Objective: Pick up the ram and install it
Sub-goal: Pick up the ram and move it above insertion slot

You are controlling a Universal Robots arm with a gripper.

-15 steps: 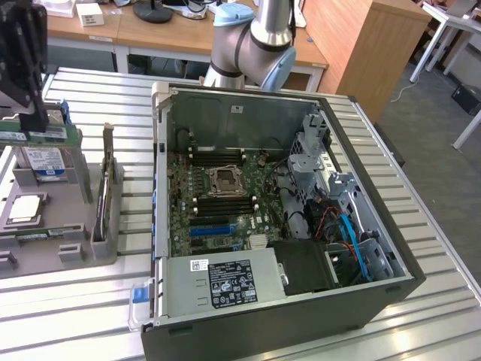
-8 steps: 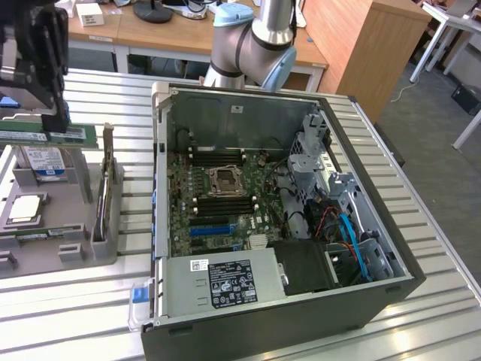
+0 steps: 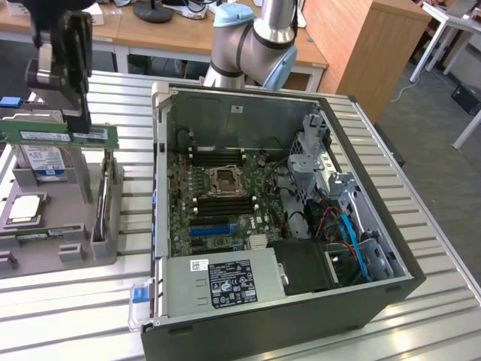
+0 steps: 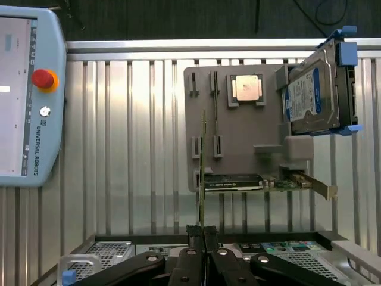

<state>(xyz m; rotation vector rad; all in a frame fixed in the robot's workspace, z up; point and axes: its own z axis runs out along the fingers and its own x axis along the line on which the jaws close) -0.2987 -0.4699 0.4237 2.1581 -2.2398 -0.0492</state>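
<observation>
Ram gripped in the air over the parts tray

At the exterior view's left, the ram (image 3: 45, 136) is 1 long, thin green stick with a small pale label, lying level above the gray tray (image 3: 37, 263) and clear of it. The gripper (image 3: 78, 124) points straight down, its 2 jaws pinched narrow on the stick. To the right lies the open computer case (image 3: 263, 331), with the arm (image 3: 255, 37) rising behind it.

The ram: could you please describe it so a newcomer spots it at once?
Find the grey tray at the exterior view's left, beside the open computer case. Above it the claw grips the ram: a long, thin green board, unlike the boxy hard drive and square chip.
</observation>
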